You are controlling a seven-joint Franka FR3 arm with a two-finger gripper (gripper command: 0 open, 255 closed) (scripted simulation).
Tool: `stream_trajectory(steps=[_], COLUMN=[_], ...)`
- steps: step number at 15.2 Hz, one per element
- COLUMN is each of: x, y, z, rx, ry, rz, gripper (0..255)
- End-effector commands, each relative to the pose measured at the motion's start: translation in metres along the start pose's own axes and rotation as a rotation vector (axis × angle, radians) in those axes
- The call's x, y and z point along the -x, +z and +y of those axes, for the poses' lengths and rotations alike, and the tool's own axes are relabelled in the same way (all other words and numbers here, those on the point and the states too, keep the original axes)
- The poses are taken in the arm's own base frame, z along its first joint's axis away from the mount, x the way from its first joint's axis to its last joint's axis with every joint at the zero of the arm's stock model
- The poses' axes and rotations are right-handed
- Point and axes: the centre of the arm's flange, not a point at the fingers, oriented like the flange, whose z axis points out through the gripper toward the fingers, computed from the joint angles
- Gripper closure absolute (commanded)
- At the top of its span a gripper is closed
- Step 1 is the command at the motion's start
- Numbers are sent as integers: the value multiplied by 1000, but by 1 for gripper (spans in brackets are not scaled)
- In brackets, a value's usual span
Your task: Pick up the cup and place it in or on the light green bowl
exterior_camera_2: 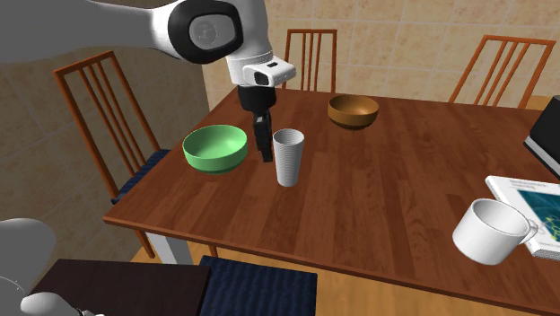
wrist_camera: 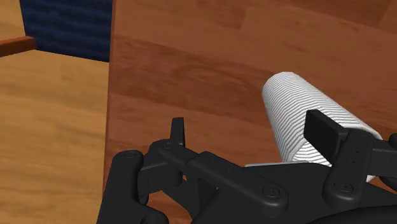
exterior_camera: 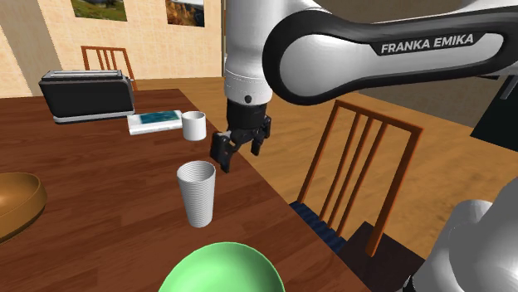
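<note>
Found the claw [exterior_camera: 239,149] open, black fingers spread well apart and clasping nothing. Saw it pointing straight down over the worktop [exterior_camera: 100,191], near the long edge, hanging clear of the wood. Traced the hand up into a white wrist held vertical, then into a forearm [exterior_camera: 398,50] marked FRANKA EMIKA, running across the top of the shoulder view toward its right. In the second exterior view, followed the same arm in from the upper left, bent down at the wrist, with the claw [exterior_camera_2: 263,148] low beside the cup [exterior_camera_2: 288,156]. Placed that cup, ribbed and white, upright on the worktop, just beside the claw and not touched by it. In the wrist view, caught the cup [wrist_camera: 299,108] partly behind one finger [wrist_camera: 323,130], the other finger standing off over bare wood. Noted the light green bowl [exterior_camera_2: 215,148] close by, on the second exterior view's left of the cup and apart from it. Spotted farther off a brown bowl [exterior_camera_2: 353,110], a white mug [exterior_camera: 193,124] next to a book [exterior_camera: 154,122], a dark toaster [exterior_camera: 87,94] behind them, and wooden chairs [exterior_camera: 357,158] drawn up around the worktop.
</note>
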Motion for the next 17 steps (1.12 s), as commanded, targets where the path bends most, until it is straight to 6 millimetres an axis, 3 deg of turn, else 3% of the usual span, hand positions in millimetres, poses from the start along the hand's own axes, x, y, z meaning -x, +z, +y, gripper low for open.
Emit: stream_trajectory(steps=[1,9,17], x=[-7,-38,-40], y=[1,4,44], z=[-30,-129,-127], rx=[5,29,29], ry=[-13,-66,-66], rz=[10,47,47], gripper=[0,0,0])
